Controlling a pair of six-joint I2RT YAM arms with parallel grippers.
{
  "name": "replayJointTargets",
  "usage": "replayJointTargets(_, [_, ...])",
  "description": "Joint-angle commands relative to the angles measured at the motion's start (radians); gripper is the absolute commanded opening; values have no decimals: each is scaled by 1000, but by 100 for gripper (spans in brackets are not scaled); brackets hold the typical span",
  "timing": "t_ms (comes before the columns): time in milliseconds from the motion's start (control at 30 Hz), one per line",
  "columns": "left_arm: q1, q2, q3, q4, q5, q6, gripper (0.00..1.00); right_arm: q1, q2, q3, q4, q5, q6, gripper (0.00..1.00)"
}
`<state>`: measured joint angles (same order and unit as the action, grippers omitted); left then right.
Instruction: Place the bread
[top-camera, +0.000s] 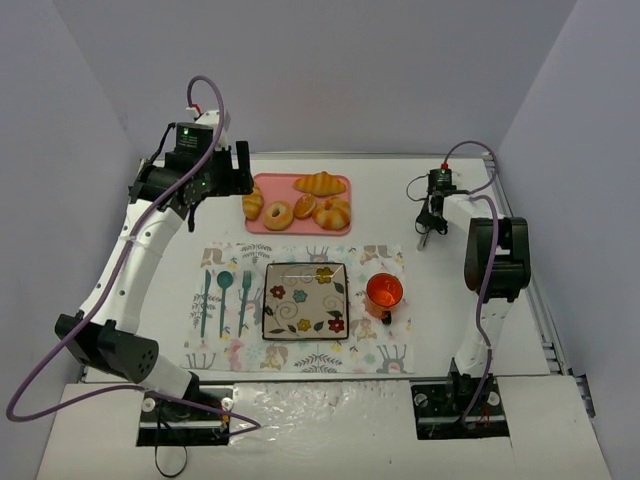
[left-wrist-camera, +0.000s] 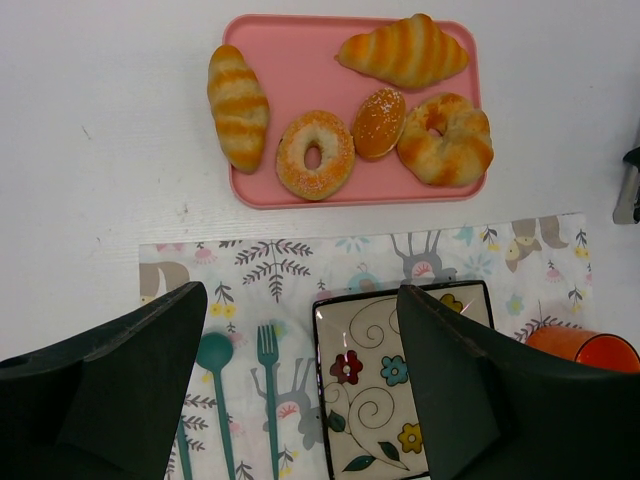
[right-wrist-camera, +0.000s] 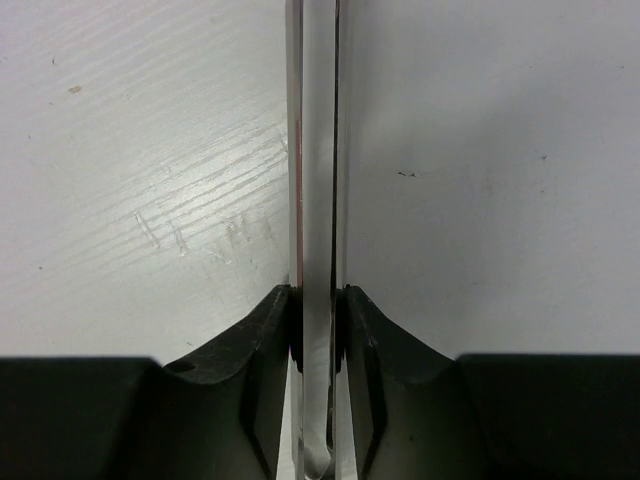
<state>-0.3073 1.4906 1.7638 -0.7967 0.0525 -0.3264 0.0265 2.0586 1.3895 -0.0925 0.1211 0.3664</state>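
Note:
The bread (left-wrist-camera: 378, 123) is a small glossy golden-orange oval roll lying in the middle of the pink tray (left-wrist-camera: 290, 60), between the sugared doughnut (left-wrist-camera: 314, 154) and the lobed bun (left-wrist-camera: 446, 138). It also shows in the top view (top-camera: 305, 206). My left gripper (left-wrist-camera: 300, 296) is open and empty, held high above the placemat and flowered plate (left-wrist-camera: 372, 402), short of the tray; in the top view it (top-camera: 236, 170) hangs left of the tray. My right gripper (right-wrist-camera: 318, 300) is shut on thin metal tongs (right-wrist-camera: 318, 150) over the bare white table at the far right (top-camera: 428, 214).
Two striped croissants (left-wrist-camera: 238, 104) (left-wrist-camera: 404, 50) share the tray. On the patterned placemat (top-camera: 230, 345) lie a teal knife, spoon and fork (top-camera: 224, 296), the square flowered plate (top-camera: 305, 268) and an orange cup (top-camera: 384, 292). White walls enclose the table.

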Motion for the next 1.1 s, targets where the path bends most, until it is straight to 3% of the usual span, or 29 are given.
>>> replayJointTargets(0, [4,-6,49,-4,6,-11,75,3,-73,2,-27,-6,11,46])
replayJointTargets(400, [4,-4,49,-3,6,-13,75,137,-259,31,-65,18,-12,47])
replayJointTargets(567, [4,-7,49,-4,4,-13,75,205,-290,45,-78,-52,-21,49])
replayJointTargets(900, [5,-9,49,-2,4,-14,75,315,-324,89,-101,-156,-41,64])
replayJointTargets(1067, [4,-9,49,-2,6,-14,75,364,-318,111,-104,-167,-44,66])
